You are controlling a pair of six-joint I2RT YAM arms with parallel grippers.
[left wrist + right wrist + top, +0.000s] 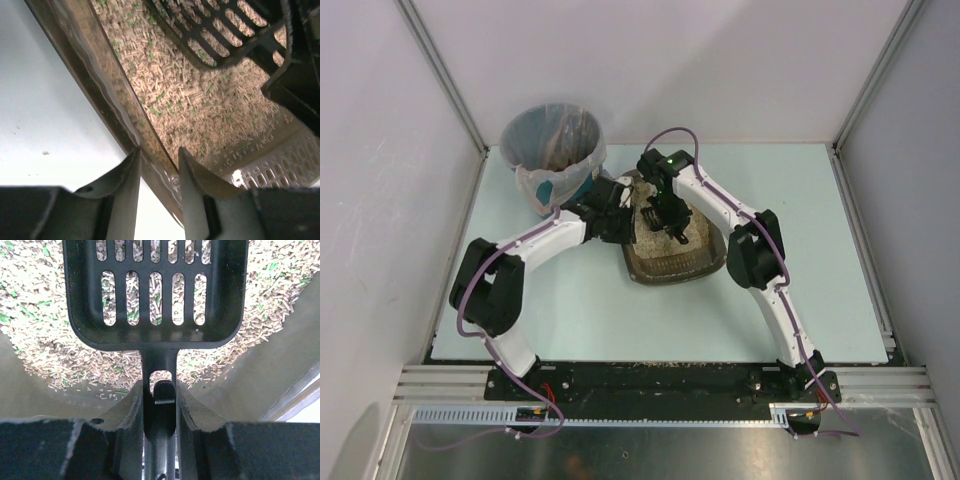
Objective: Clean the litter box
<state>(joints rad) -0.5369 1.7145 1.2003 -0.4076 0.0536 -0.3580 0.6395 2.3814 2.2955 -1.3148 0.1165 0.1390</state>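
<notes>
Partly arm-hidden litter box (670,277), left end effector (159,152) straddling its rim, right end effector (159,390) gripping cropped scoop (150,340).

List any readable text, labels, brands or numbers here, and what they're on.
None readable in any view.
litter box: no label or embossing shows.
scoop: plain black, no mark.
bin: no print visible at this size.
left arm, right arm: no legible markings.

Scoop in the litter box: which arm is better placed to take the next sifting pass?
Right. The right gripper is shut on the scoop handle, head over the pellets. The left gripper only straddles the litter box rim.
</notes>
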